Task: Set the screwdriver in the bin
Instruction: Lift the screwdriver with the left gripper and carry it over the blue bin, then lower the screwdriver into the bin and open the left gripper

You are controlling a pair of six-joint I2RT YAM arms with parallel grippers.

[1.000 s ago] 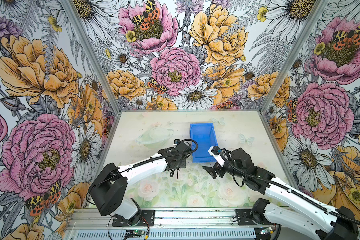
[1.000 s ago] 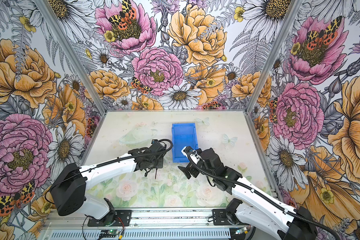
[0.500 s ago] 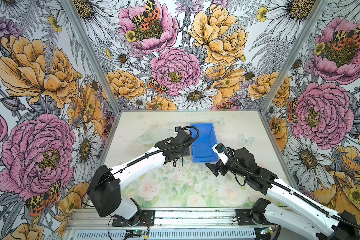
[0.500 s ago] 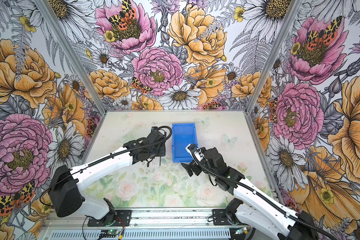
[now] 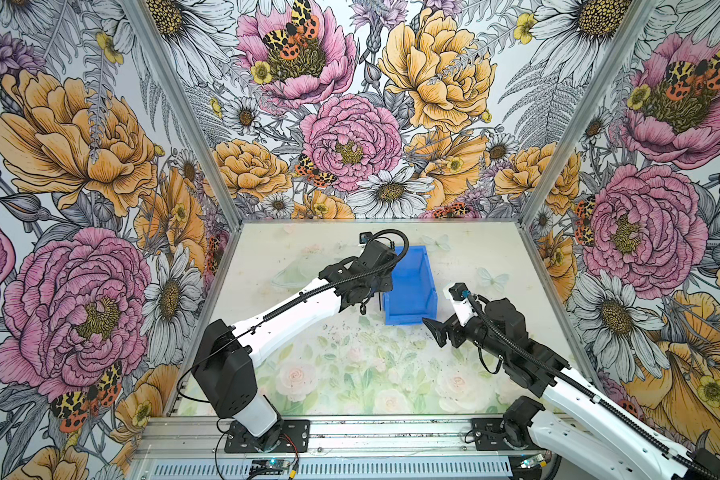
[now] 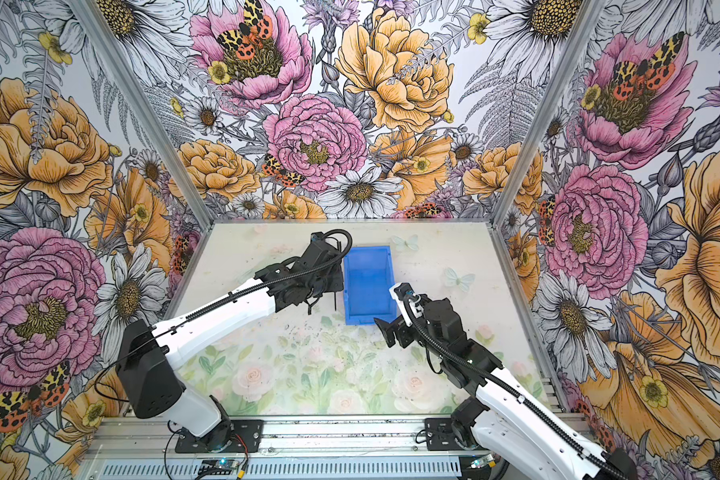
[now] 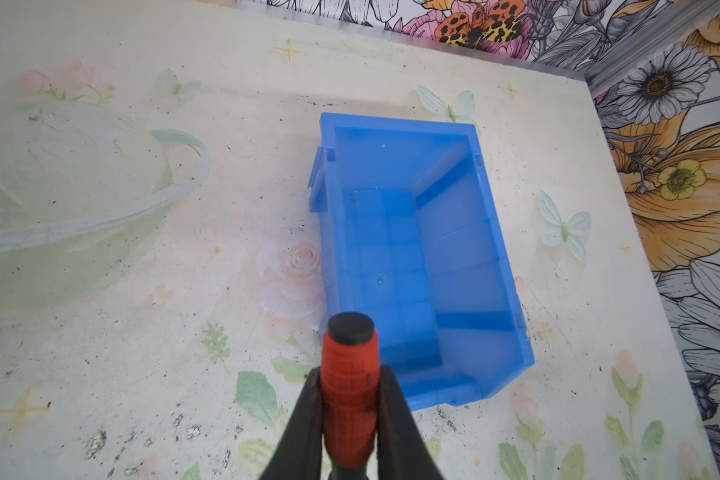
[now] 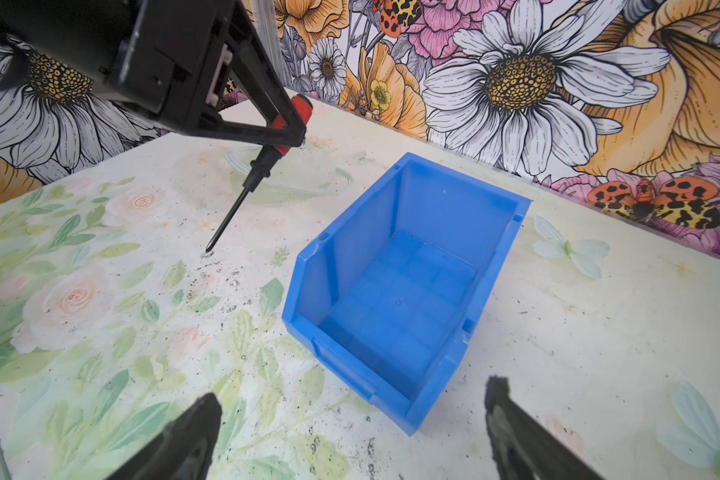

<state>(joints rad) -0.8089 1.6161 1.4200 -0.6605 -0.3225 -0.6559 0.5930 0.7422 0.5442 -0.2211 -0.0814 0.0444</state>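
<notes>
The screwdriver (image 7: 350, 386) has a red-orange handle, and my left gripper (image 7: 350, 374) is shut on that handle. In the right wrist view the screwdriver (image 8: 262, 162) hangs tilted from the left gripper (image 8: 287, 124), its thin shaft pointing down, its tip at or just above the table. It sits just left of the bin (image 5: 412, 286) in both top views, with the shaft (image 6: 334, 301) beside the bin (image 6: 368, 286). The blue bin (image 7: 412, 257) shows nothing inside it (image 8: 400, 291). My right gripper (image 8: 352, 399) is open with nothing in it, at the bin's near right corner (image 5: 435, 332) (image 6: 387, 332).
The table (image 5: 350, 374) carries a pale floral print with dark specks. Flowered walls close in the left, back and right sides. A metal rail (image 5: 350, 436) with both arm bases runs along the front edge.
My left arm has carried the screwdriver toward the back and right, up against the bin's left side. The right gripper has shifted slightly to the right and stays open.
</notes>
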